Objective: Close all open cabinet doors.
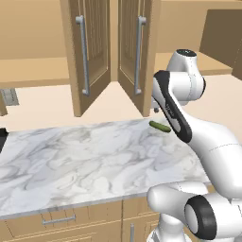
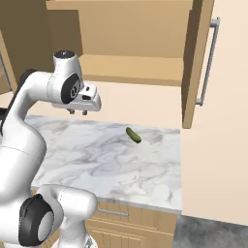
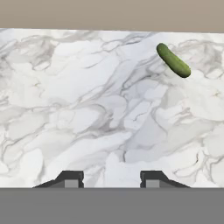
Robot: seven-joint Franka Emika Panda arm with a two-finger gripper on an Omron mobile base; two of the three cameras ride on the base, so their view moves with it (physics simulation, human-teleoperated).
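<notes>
Cabinet doors (image 1: 90, 52) open, above | gripper (image 3: 112, 178) apart, prob. empty, over counter (image 3: 87, 109)

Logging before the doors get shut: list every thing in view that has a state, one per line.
Left tall light-tan wooden cabinet door: open, swung outward.
Right tall light-tan wooden cabinet door: open, swung outward.
Two-finger gripper: fingers apart, empty, above the counter.
Small green cucumber: lying on the white marble counter.
</notes>
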